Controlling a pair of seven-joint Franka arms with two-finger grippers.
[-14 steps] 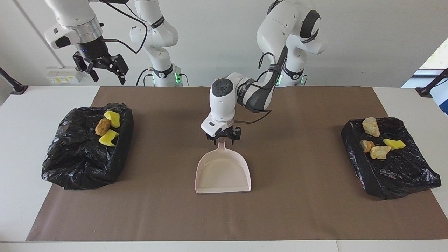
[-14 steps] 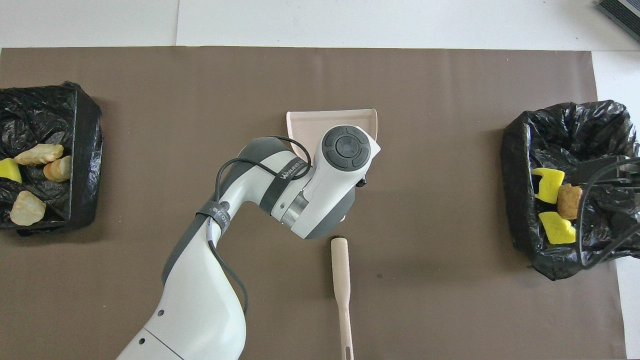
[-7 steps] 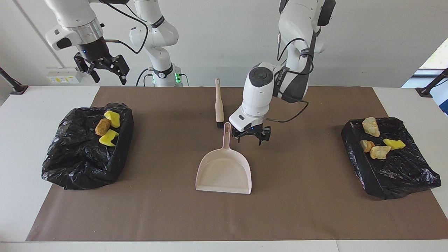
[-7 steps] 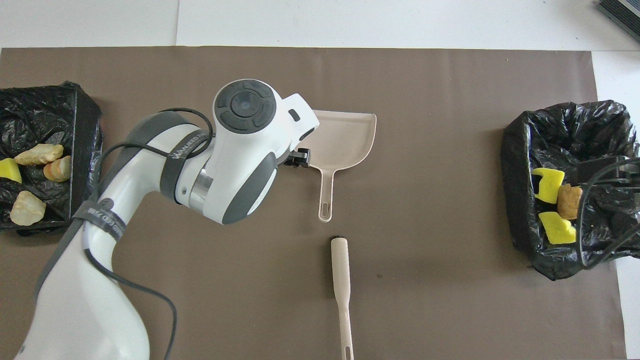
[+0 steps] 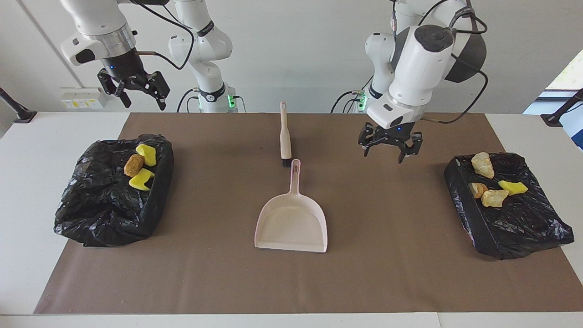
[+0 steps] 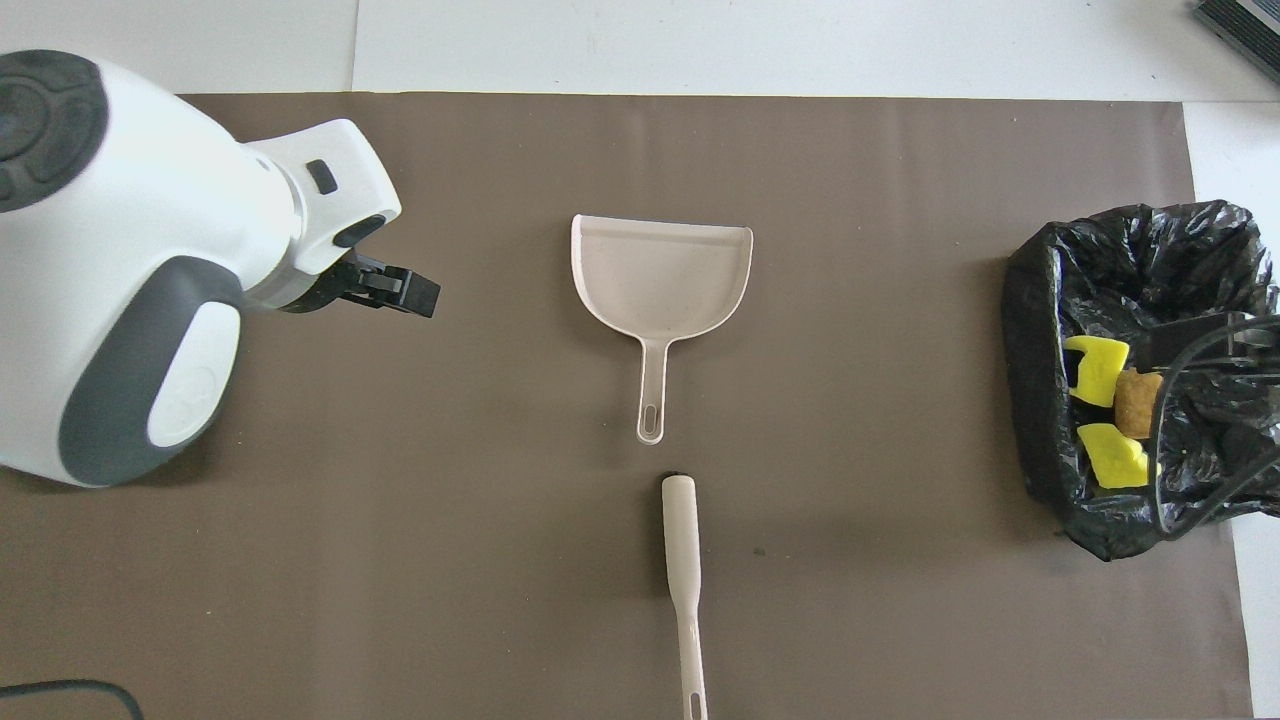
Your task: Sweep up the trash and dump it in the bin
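The pink dustpan (image 5: 291,223) lies flat in the middle of the brown mat (image 5: 387,264), also in the overhead view (image 6: 660,265). The pink brush (image 5: 285,134) lies just nearer to the robots than the dustpan's handle. My left gripper (image 5: 388,148) is open and empty, raised over the mat between the dustpan and the bin (image 5: 505,214) at the left arm's end. That bin holds tan, orange and yellow trash (image 5: 494,198). My right gripper (image 5: 134,91) is open and empty, held high over the other bin (image 5: 104,205), which holds two yellow scraps (image 5: 140,180) and a brown lump (image 5: 133,165).
Both bins are lined with black bags and stand at the two ends of the mat. In the overhead view the left arm's wrist (image 6: 150,260) hides the bin at its end. The brush (image 6: 680,560) lies along the mat's middle line.
My left gripper has let go of the dustpan's handle, risen and swung toward the left arm's end of the table. The dustpan stays flat on the mat. The right arm has barely moved.
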